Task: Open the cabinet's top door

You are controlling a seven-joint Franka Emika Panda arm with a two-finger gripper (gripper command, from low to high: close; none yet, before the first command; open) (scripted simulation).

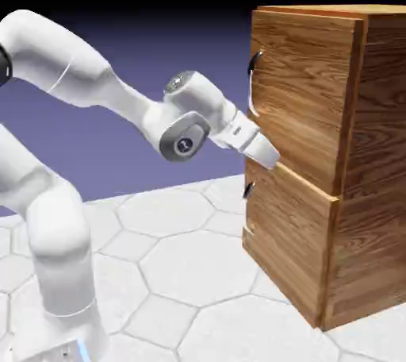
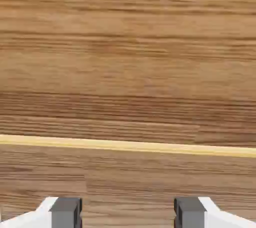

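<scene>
Exterior view: the cabinet's top door [image 1: 301, 98] is the upper, roughly square wood-grain panel, on the exterior view's right, above the lower door [image 1: 289, 237]. A thin curved handle [image 1: 253, 86], dark at its top and silvery below, sits near the top door's left edge. The cabinet [image 1: 373, 130] is a tall brown box standing on a pale floor [image 1: 182, 265] patterned with polygonal tiles. Near the lower door's left edge is its own small handle [image 1: 249, 190].

The gripper [image 1: 271, 163] points down toward the exterior view's right, its end beside the seam between the two doors; whether it touches the wood, I cannot tell. In the hand view its two grey fingertips [image 2: 65, 213] stand wide apart at the bottom edge, open, with only wood grain showing between them. Wood fills the rest of that view, crossed by a pale yellow strip [image 2: 125, 146]. The white arm [image 1: 71, 67] reaches across from the exterior view's left, against a blue-violet backdrop [image 1: 158, 43].
</scene>
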